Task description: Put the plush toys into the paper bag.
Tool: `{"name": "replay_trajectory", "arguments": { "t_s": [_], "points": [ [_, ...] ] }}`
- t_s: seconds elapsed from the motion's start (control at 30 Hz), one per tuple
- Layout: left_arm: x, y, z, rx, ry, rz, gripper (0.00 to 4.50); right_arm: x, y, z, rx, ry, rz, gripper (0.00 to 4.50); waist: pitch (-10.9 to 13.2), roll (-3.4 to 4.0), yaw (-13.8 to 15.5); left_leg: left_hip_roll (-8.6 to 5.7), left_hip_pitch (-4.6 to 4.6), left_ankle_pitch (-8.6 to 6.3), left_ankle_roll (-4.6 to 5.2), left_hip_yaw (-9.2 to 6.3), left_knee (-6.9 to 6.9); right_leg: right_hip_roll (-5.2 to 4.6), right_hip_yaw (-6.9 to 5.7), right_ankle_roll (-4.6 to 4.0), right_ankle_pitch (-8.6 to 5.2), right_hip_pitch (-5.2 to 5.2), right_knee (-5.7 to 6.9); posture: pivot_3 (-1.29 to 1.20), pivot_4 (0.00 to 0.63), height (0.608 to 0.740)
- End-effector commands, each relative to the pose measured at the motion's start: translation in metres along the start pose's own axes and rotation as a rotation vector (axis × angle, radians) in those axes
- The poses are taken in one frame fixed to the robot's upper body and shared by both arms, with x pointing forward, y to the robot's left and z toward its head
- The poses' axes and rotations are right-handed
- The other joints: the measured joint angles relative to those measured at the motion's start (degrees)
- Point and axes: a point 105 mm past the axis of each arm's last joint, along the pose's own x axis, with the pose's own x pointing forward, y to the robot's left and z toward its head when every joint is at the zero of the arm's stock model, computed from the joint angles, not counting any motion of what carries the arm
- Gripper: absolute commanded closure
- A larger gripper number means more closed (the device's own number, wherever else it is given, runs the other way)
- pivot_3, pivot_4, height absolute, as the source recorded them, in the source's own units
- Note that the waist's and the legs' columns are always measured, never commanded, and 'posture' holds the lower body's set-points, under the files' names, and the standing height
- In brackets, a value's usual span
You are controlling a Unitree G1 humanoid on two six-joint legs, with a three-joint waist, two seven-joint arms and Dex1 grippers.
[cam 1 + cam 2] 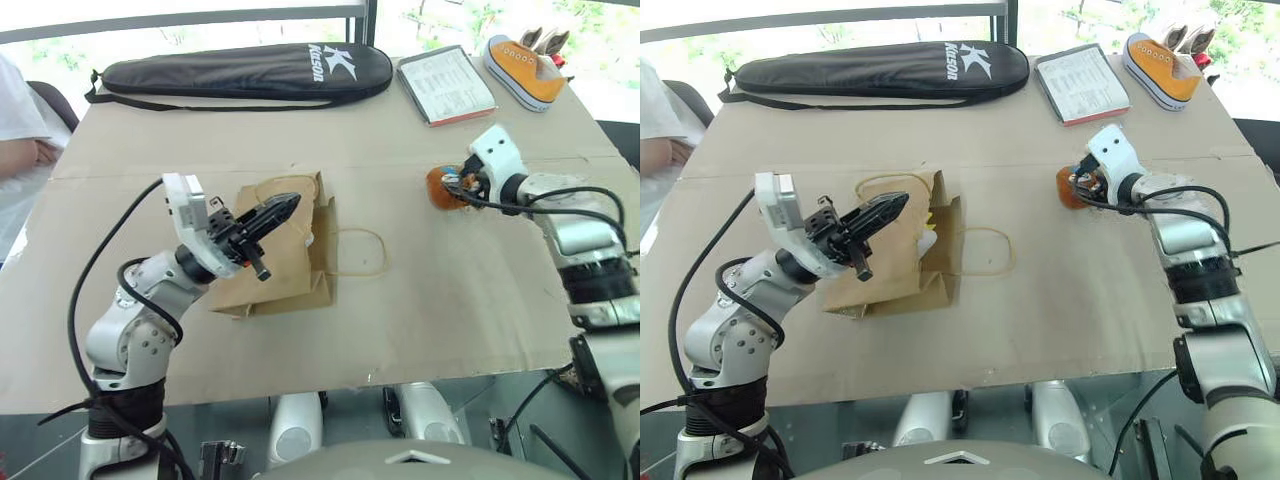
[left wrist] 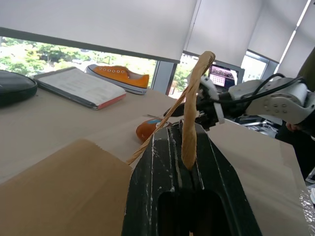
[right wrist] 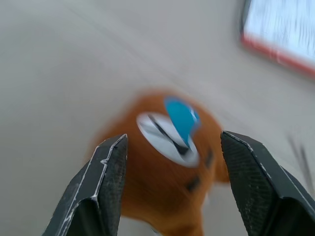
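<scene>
The brown paper bag [image 1: 275, 275] lies flat at the middle of the table, mouth toward the right. My left gripper [image 1: 278, 212] is shut on one of its twisted handles [image 2: 193, 98] and holds that handle up above the bag. Something white and yellow [image 1: 928, 240] shows at the bag's mouth. The brown bear-head plush toy [image 1: 437, 188] with its blue-white face patch [image 3: 170, 130] sits on the table at the right. My right gripper [image 3: 172, 142] is open right at it, one finger [image 3: 106, 172] on each side of the toy.
The bag's second loop handle [image 1: 360, 252] lies on the table to the bag's right. At the back lie a long black racket case [image 1: 240, 70], a book [image 1: 445, 85] and an orange sneaker [image 1: 525, 70]. A person's arm [image 1: 20, 150] shows at the far left.
</scene>
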Motion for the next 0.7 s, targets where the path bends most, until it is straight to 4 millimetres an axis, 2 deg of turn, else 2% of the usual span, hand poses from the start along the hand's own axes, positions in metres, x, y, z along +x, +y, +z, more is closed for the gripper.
{"name": "replay_trajectory", "arguments": {
  "t_s": [0.03,0.13,0.23,0.3,0.33,0.4,0.47,0.53,0.63,0.7],
  "points": [
    [0.002,0.000,0.010,0.051,-0.032,-0.017,4.50,0.009,-0.002,-0.004,0.009,0.027,0.023,3.04,0.00,0.00,-0.28,0.00,-0.01,0.00,0.00,-0.03,-0.02,0.02,0.00,0.06,0.03,0.00,0.00,0.00,0.150,0.740],
    [-0.001,0.001,0.011,0.055,-0.037,-0.003,4.50,0.006,-0.003,0.001,0.031,-0.019,0.032,4.44,0.00,0.00,-0.49,0.01,-0.01,0.00,0.01,-0.08,-0.04,0.03,-0.03,0.22,0.11,0.02,-0.01,0.00,0.150,0.740],
    [-0.003,-0.001,0.011,0.051,-0.044,0.007,4.50,-0.003,-0.003,0.012,0.011,-0.109,0.042,4.44,0.00,0.00,-0.51,0.01,-0.03,0.00,0.00,-0.08,-0.04,0.02,-0.04,0.23,0.12,0.02,-0.02,0.00,0.150,0.740],
    [-0.004,-0.002,0.013,0.038,-0.063,0.017,4.50,-0.019,0.010,0.036,0.032,-0.273,0.133,4.44,0.00,0.00,-0.49,0.01,-0.03,0.00,0.01,-0.07,-0.04,0.01,-0.03,0.24,0.12,0.02,-0.01,0.00,0.150,0.740],
    [-0.005,-0.003,0.014,0.035,-0.070,0.019,4.50,-0.034,0.026,0.054,0.047,-0.375,0.224,4.44,0.00,0.00,-0.49,0.01,-0.03,0.00,0.01,-0.09,-0.04,0.01,-0.04,0.24,0.12,0.02,-0.01,0.00,0.150,0.740],
    [-0.005,-0.003,0.017,0.026,-0.084,0.017,4.50,-0.064,0.071,0.082,0.037,-0.530,0.428,4.44,0.04,0.07,-0.54,0.02,-0.06,0.00,0.00,-0.12,-0.08,0.02,-0.06,0.26,0.12,0.01,0.00,0.00,0.150,0.740],
    [-0.004,0.000,0.020,0.020,-0.094,0.016,4.50,-0.074,0.114,0.091,-0.005,-0.555,0.560,4.44,0.07,0.11,-1.17,0.08,-0.02,-0.01,0.00,-0.14,-0.12,0.07,-0.07,0.26,0.12,-0.01,0.04,0.00,0.150,0.740],
    [-0.001,0.000,0.022,0.017,-0.097,0.000,4.50,-0.072,0.148,0.094,-0.052,-0.555,0.641,4.44,0.06,0.10,-1.15,0.14,0.04,0.00,0.00,-0.20,-0.12,0.16,-0.10,0.26,0.12,0.01,0.07,0.00,0.150,0.740],
    [0.004,0.000,0.024,0.013,-0.099,-0.026,4.50,-0.061,0.183,0.095,-0.107,-0.536,0.735,4.44,0.05,0.10,-1.00,0.13,0.04,0.00,-0.01,-0.22,-0.09,0.13,-0.17,0.22,0.11,0.04,0.07,0.00,0.150,0.740],
    [0.007,-0.001,0.022,0.007,-0.084,-0.044,4.50,-0.048,0.213,0.101,-0.164,-0.546,0.865,4.44,0.04,0.09,-0.95,0.10,0.01,0.00,-0.01,-0.19,-0.03,0.08,-0.16,0.22,0.11,0.04,0.05,0.00,0.150,0.740]
  ]
}}
